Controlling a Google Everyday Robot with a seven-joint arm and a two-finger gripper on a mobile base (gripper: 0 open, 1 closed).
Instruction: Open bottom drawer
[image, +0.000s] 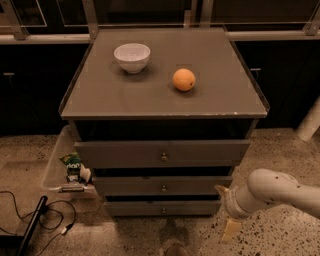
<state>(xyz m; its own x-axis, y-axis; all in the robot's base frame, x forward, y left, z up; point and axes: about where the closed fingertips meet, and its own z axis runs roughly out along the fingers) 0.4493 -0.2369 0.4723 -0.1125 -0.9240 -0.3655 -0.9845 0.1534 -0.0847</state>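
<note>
The tool (226, 210), open and holding nothing, hangs low just right of the shut bottom drawer (135, 208), so coming in from the side it may miss the small knob (163, 210) or bump the middle drawer (130, 186) above.

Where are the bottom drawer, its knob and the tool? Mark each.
bottom drawer (135, 208), camera view, left half of front panel.
knob (163, 210), camera view, centre of the brass knob.
tool (226, 212), camera view, its middle, right of the bottom drawer's end.

Gripper (226, 210) just beside bottom drawer (135, 208)
</note>
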